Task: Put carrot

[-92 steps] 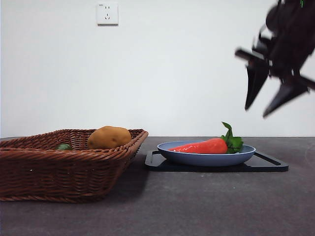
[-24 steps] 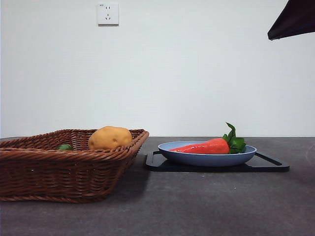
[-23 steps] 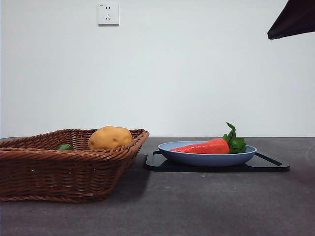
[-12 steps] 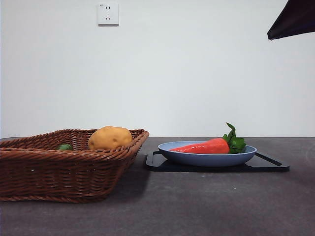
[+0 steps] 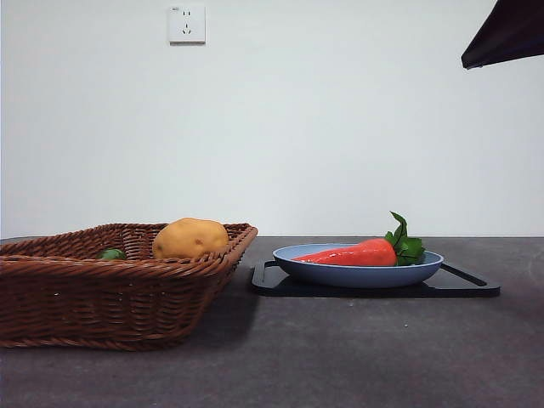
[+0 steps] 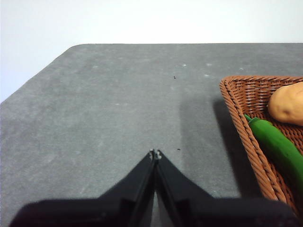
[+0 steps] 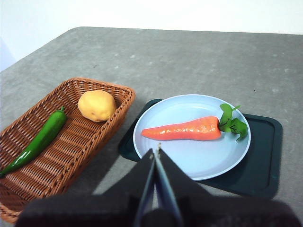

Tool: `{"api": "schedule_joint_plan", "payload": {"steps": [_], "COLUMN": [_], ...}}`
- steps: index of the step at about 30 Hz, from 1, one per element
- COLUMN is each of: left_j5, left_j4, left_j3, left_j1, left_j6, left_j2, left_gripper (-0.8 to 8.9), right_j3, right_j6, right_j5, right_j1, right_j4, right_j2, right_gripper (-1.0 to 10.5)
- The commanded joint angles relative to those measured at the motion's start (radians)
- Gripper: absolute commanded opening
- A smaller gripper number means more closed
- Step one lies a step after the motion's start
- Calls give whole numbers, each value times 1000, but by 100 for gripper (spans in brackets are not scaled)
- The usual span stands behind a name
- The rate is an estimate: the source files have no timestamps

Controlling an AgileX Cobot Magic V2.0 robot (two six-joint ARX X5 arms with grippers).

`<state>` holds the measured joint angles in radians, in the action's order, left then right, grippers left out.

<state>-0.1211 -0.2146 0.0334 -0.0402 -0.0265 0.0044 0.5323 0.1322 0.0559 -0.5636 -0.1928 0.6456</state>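
Observation:
The orange-red carrot with green leaves lies on a blue plate, which rests on a black tray. My right gripper hovers shut and high up, short of the plate, holding nothing; only its dark tip shows at the front view's top right corner. My left gripper is shut and empty over bare table beside the basket.
A brown wicker basket stands left of the tray, holding a yellow-brown potato and a green pepper. A white wall with a socket stands behind the dark grey table.
Early on, an open gripper hung at the upper right; it has since risen out of the front view, leaving a dark tip. Nothing has moved in the last second.

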Motion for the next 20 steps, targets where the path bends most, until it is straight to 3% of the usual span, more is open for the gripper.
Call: {"api": "schedule_joint_plan", "payload": {"steps": [1,10,13,17,20], "left_j5": [-2,-2,-2,-2,-2], "left_j4": [12,12,12,12,12], "left_j3": [-6,-6,-6,-6,-6], "left_j1": [3,3,3,3,3], "left_j6": [-6,-6,-6,-6,-6], "left_j2": [-3,-3,-3,-3,-3], "left_gripper": [8,8,8,8,8], "right_j3": [6,6,6,-1,-52], "right_j6": [9,8,-29,-187,-257], "right_j5": [4,4,5,28,1], "right_j1": [-7,-7,-7,13,76], "right_j4": [9,9,4,-24,-16], "right_j2": [4,4,1,-90,-190], "right_gripper": [4,4,4,4,4]}}
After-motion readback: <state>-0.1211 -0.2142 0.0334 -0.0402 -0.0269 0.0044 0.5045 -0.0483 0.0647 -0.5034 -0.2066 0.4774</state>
